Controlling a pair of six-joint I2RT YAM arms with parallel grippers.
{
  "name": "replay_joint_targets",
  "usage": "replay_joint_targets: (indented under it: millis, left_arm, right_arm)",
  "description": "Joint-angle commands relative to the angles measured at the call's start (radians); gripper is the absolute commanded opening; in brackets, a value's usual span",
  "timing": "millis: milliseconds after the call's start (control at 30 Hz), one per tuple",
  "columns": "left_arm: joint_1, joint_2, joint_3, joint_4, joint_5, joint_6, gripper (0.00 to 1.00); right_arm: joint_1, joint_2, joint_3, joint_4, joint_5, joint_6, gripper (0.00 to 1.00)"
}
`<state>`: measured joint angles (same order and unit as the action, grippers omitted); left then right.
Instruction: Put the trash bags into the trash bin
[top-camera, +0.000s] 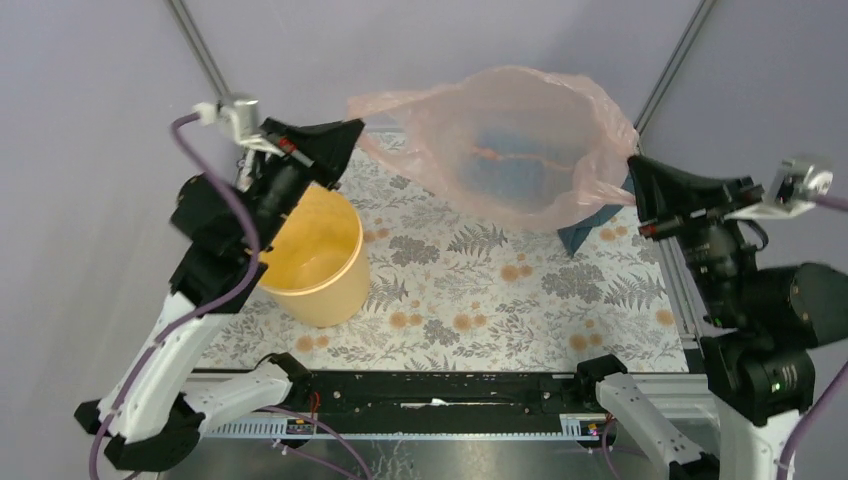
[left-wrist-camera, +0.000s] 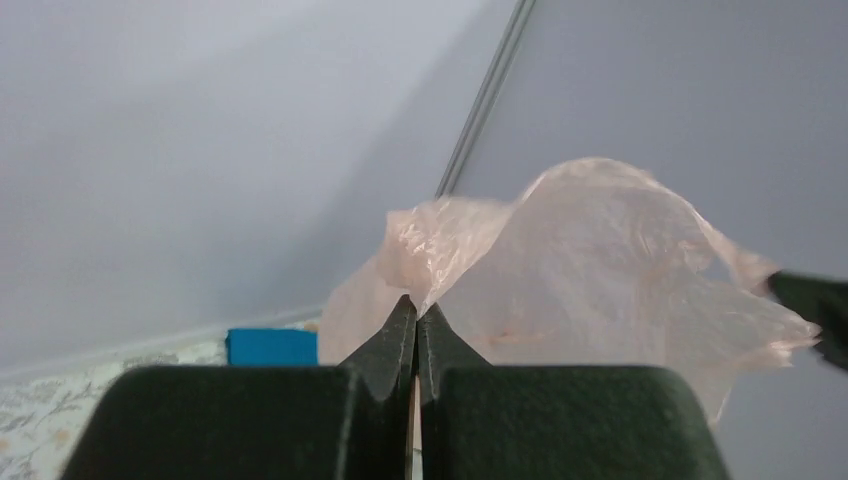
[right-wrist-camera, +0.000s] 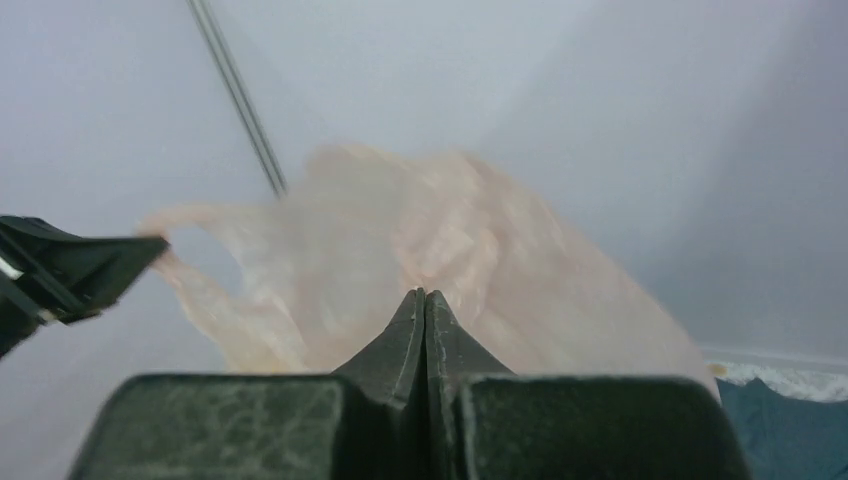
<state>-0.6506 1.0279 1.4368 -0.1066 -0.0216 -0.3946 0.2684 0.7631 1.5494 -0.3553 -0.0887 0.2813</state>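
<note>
Jaws left and right clamp the trash bag (top-camera: 520, 140) above the bench's (top-camera: 470, 300) far edge; looks featherlight and slippery, so grip bunched rim.

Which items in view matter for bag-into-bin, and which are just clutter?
Job:
- pink bag, held up in the air
- left claw and right claw, each shut on an edge of the bag
- yellow bucket, standing on the table by the left arm

Lying about:
- blue cloth, far side of the table
- teal cloth, near the right claw
</note>
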Motion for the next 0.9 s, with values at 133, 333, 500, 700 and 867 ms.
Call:
replay_joint_targets:
  millis: [133,333,500,700,867]
  left_arm:
    - [0.007,-0.070,-0.262,-0.249,-0.096,-0.033,0.00]
    - [0.007,-0.149,-0.283,-0.186,0.000,0.005,0.00]
    - [0.006,-0.074,-0.198,-0.164,0.106,-0.019,0.00]
    - [0.006,-0.039,-0.170,-0.189,0.151,-0.001,0.00]
    - [-0.053,0.027,-0.101,-0.182,0.221,-0.007,0.00]
  right_arm:
    - [0.002,-0.028,-0.448,-0.161,-0.041,0.019,0.00]
    - [0.003,-0.084,-0.447,-0.143,0.024,0.004,0.00]
    - [0.003,0.019,-0.377,-0.151,-0.075,0.025,0.00]
    - [0.003,0.012,-0.392,-0.208,-0.110,-0.003,0.00]
    - [0.002,0.033,-0.349,-0.196,-0.199,-0.040,0.00]
